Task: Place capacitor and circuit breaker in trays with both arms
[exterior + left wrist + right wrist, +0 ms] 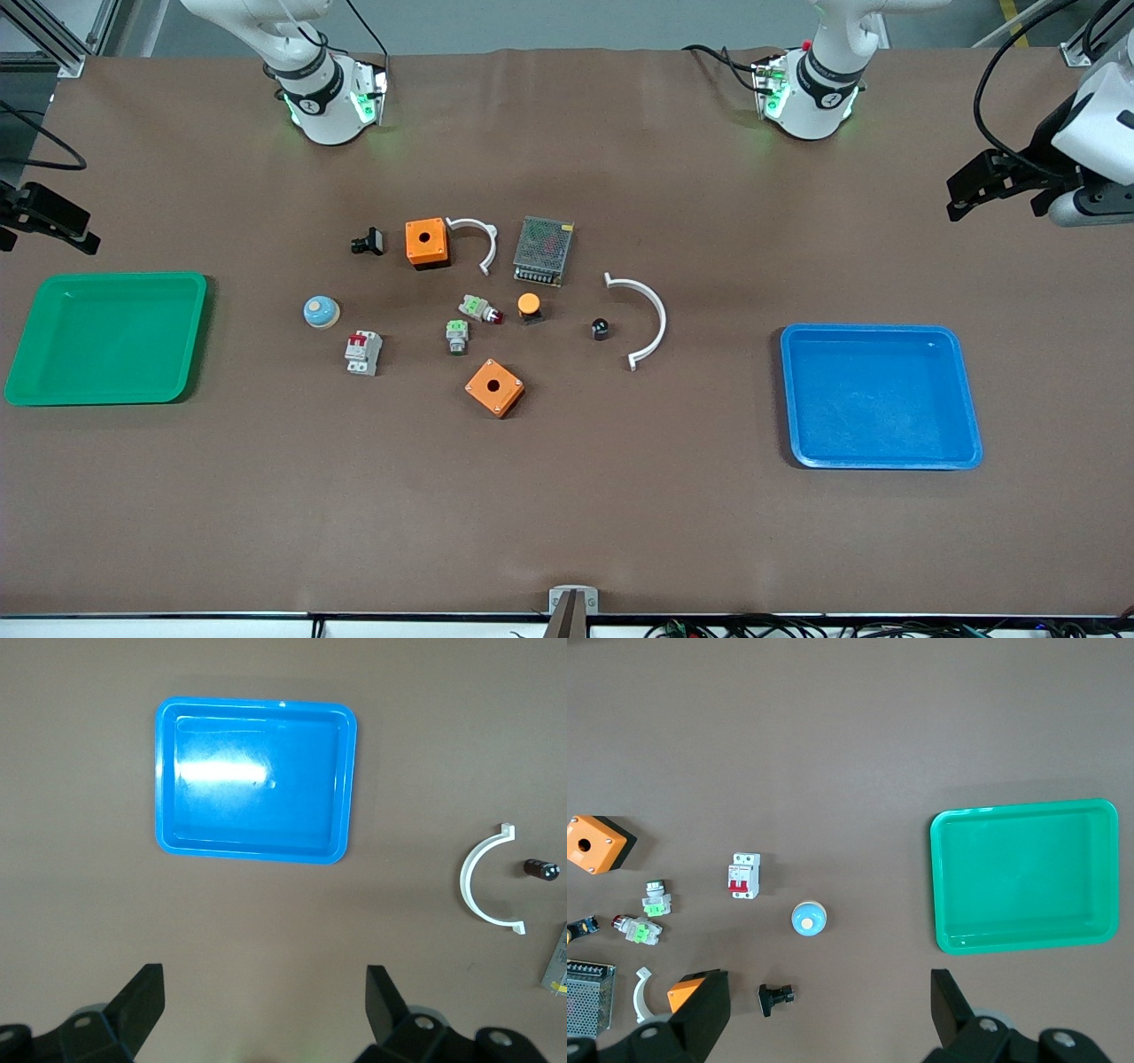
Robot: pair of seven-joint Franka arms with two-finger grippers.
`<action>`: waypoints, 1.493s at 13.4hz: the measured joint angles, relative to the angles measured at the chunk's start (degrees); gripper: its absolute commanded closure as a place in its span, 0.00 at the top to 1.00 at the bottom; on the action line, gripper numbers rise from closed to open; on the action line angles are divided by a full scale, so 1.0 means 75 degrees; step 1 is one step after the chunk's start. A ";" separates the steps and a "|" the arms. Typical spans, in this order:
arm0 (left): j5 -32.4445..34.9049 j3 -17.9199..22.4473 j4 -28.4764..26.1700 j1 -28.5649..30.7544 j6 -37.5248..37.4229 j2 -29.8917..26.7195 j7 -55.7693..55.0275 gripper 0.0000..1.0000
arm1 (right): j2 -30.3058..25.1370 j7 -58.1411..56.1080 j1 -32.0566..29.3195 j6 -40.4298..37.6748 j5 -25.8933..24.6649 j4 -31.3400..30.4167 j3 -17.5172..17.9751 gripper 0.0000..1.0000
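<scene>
- The brown-covered desk (pixel 567 514) carries a loose cluster of small parts in the middle, with a tray toward each end.
- The capacitor (pixel 600 329), a tiny black cylinder with a pale shiny top, stands on the desk just inside the curve of a large white plastic arc-shaped clamp (pixel 645 319); the two sit close but apart. In the left wrist view the capacitor (pixel 539 869) stands upright beside the same clamp (pixel 485 880).
- The circuit breaker (pixel 363 353), a small white-grey rectangular block with red toggles, rests on the desk toward the right arm's end of the cluster, just nearer the front camera than a round blue-and-cream dome-shaped button (pixel 321 311). The right wrist view shows the breaker (pixel 743 876) with the dome (pixel 808 919) near it.
- The shallow green rectangular plastic tray (pixel 106 338) sits at the right arm's end of the desk; the shallow blue rectangular plastic tray (pixel 881 396) sits at the left arm's end. Nothing lies in either.
- The left end effector (pixel 264 1001) hangs high over the desk's left-arm end, its black fingers spread wide with nothing between them.
- The right end effector (pixel 828 1005) is up over the right-arm end of the desk, fingers likewise spread wide and holding nothing.
- Also in the cluster: two orange square boxes with a round hole (pixel 427 243) (pixel 494 387), a grey mesh-covered metal power supply (pixel 543 251), a smaller white arc clamp (pixel 476 239), an orange-capped black button (pixel 529 307), two grey-and-green push-button parts (pixel 479 308) (pixel 456 336) and a black clip-like part (pixel 368 241).
</scene>
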 measured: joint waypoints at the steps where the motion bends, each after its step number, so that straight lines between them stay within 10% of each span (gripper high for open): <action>1: 0.0000 -0.0012 0.0084 -0.0022 0.0001 0.0155 0.0000 1.00 | 0.0000 0.0000 0.0000 0.0000 0.0000 0.0000 0.0002 1.00; 20: -0.0236 -0.0307 0.0354 -0.3577 0.3137 0.4455 -0.4455 0.90 | 0.2950 0.0002 0.0773 0.1186 0.1403 -0.0124 0.0124 1.00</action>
